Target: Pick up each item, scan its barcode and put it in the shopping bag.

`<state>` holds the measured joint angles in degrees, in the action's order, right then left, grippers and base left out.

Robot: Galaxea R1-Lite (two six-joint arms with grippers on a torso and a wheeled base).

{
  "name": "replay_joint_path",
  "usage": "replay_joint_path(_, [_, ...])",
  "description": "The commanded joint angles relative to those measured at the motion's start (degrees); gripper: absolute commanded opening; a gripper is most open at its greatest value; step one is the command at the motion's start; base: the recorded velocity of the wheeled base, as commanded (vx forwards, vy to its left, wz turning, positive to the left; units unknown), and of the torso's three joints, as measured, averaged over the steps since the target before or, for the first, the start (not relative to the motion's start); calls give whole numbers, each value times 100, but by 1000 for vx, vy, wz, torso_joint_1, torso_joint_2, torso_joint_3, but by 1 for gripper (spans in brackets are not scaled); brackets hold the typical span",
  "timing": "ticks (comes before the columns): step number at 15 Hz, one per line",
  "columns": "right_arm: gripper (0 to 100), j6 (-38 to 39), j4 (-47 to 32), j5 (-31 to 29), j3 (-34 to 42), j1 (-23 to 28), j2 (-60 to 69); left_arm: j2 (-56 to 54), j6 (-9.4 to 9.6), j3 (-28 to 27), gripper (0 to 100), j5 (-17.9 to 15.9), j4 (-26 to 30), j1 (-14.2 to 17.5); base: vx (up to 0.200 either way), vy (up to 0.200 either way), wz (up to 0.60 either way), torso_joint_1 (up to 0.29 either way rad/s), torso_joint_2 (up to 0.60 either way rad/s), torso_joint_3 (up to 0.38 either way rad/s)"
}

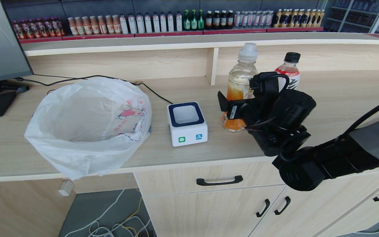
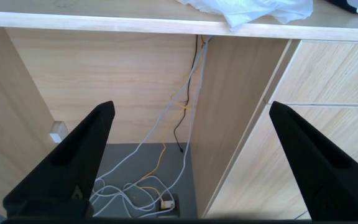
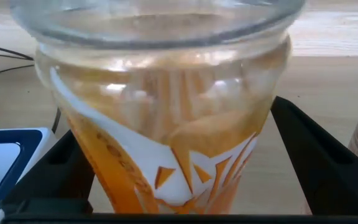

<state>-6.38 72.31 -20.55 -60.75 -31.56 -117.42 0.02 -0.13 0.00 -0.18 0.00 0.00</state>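
Here's the right gripper (image 3: 173, 118), jaws spread, one on either side of the orange bottle (image 1: 240, 75). A sliver of wood shows between one finger and the bottle, so I'd call this astride it, not pinching yet. The bottle stands upright on the counter (image 1: 341, 95), base down.

Just beside it, toward the robot's left, sits the scanner (image 1: 187, 123), window facing up. Past that is the shopping bag (image 1: 61, 158), mouth gaping wide and draped over the counter's front edge. Behind the orange bottle and close by stands a black-capped bottle (image 1: 290, 70).

Where does that leave us? Very early, by my reading. I can make out nothing in the bag, and both bottles are on the counter. So it's grip, lift, scan and bag for this one, then the same for the other.

Room to move looks fair. The path to the scanner is short and open. The shelf divider (image 1: 212, 65) stands behind the bottle, and a cable (image 1: 153, 93) trails between bag and scanner.

The left gripper (image 2: 191, 106) hangs low, below the counter edge, fingers wide apart and holding nothing.
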Motion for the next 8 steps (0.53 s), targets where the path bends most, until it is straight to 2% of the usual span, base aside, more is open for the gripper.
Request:
replay_joint_path(1, [100, -4, -33, -1, -113, 1, 0, -2, -4, 0, 100, 1, 0, 0, 0, 0, 0, 0, 0, 0])
replay_joint_path(8, [100, 5, -279, 16, -315, 1, 26, -2, -4, 0, 100, 1, 0, 0, 0, 0, 0, 0, 0, 0])
